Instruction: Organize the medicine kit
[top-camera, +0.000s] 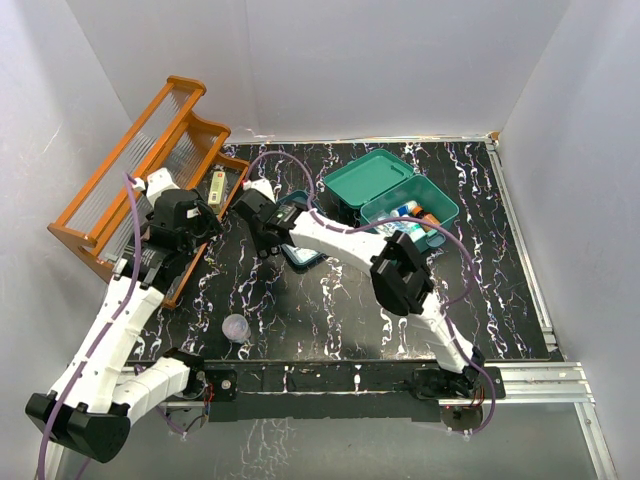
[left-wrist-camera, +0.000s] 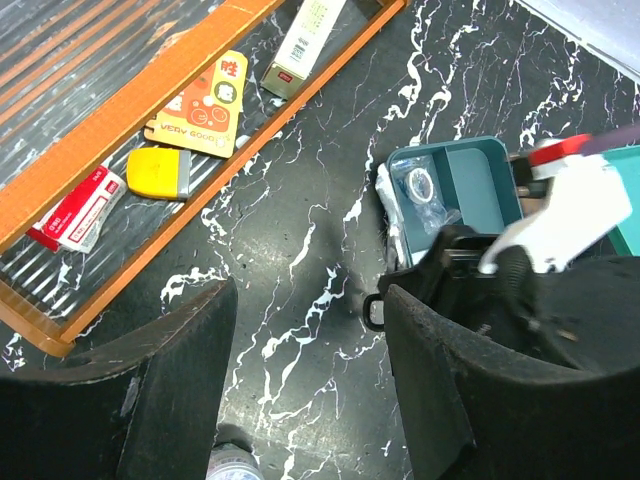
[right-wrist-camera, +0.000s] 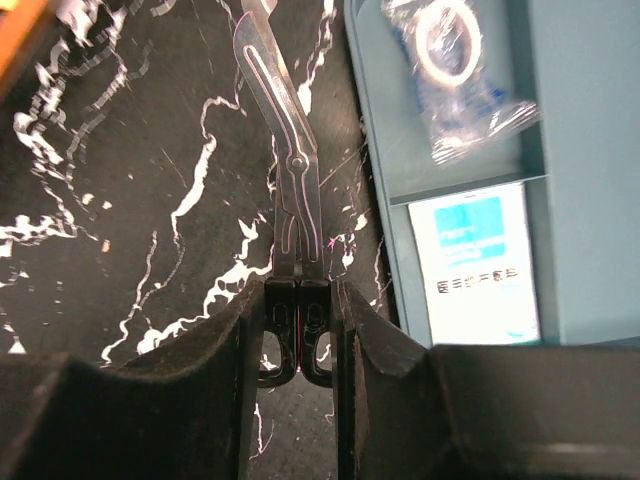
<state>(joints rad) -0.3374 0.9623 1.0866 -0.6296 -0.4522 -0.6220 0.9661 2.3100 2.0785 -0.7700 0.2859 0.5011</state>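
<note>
The teal medicine kit box (top-camera: 365, 178) stands open at the back right with several packets inside. Its flat insert tray (top-camera: 303, 258) lies left of it, mostly under my right arm. In the right wrist view the tray (right-wrist-camera: 580, 150) holds a bagged tape roll (right-wrist-camera: 455, 60) and a white-blue packet (right-wrist-camera: 478, 262). My right gripper (right-wrist-camera: 300, 340) is shut on the black handles of metal scissors (right-wrist-camera: 290, 170), which point away along the tray's left edge. My left gripper (left-wrist-camera: 310, 400) is open and empty above the black table, just left of the tray (left-wrist-camera: 480, 185).
An orange wooden rack (top-camera: 130, 170) leans at the back left; its bottom shelf holds a yellow card (left-wrist-camera: 200, 105), a yellow item (left-wrist-camera: 160, 172), a red-white box (left-wrist-camera: 75, 208) and a long carton (left-wrist-camera: 300, 45). A small clear bottle (top-camera: 236, 327) stands near the front.
</note>
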